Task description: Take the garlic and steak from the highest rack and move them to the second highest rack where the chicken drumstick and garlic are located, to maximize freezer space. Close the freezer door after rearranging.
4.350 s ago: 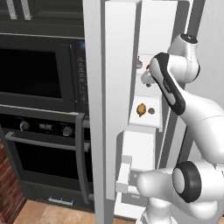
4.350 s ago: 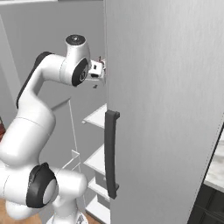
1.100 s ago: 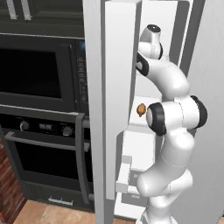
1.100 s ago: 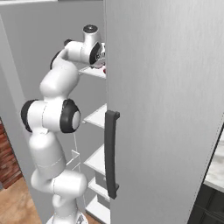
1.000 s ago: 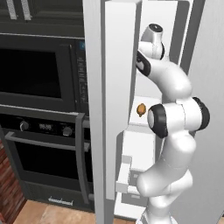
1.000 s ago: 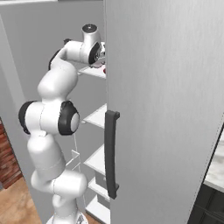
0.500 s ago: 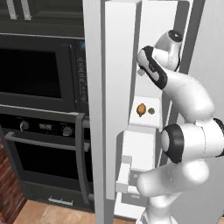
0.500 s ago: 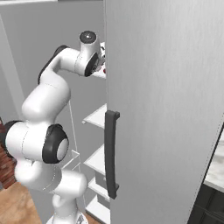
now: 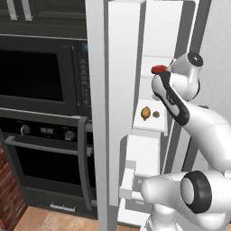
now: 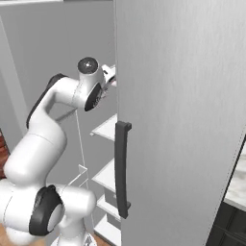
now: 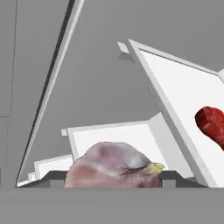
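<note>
**Garlic lifted off the highest rack, steak left behind**

Simulated kitchen. The freezer door (image 9: 122,90) stands open, edge-on in the middle of the left base view. To its left is a black built-in oven (image 9: 40,153) under a black microwave (image 9: 36,74), with a strip of brick wall (image 9: 8,189) and wood floor (image 9: 49,221) at lower left. The right base view has a wide grey door (image 10: 182,120) with a black handle (image 10: 121,168) at right, white shelves behind it.

The white arm (image 9: 203,126) reaches up into the freezer. The highest rack (image 11: 179,83) carries the steak (image 9: 158,69), red, on the right in the hand view. The second highest rack (image 9: 151,123) holds the chicken drumstick (image 9: 145,113), with the second garlic (image 9: 156,114) just beside it to the right.

The pincer (image 10: 110,77) is closed on the held garlic (image 11: 113,168), a pinkish bulb sitting right between the dark tips.

Versus half a second ago, the elbow has swung down and right and the hand has pulled back. The steak, drumstick and second garlic haven't moved, and the cameras haven't shifted.
</note>
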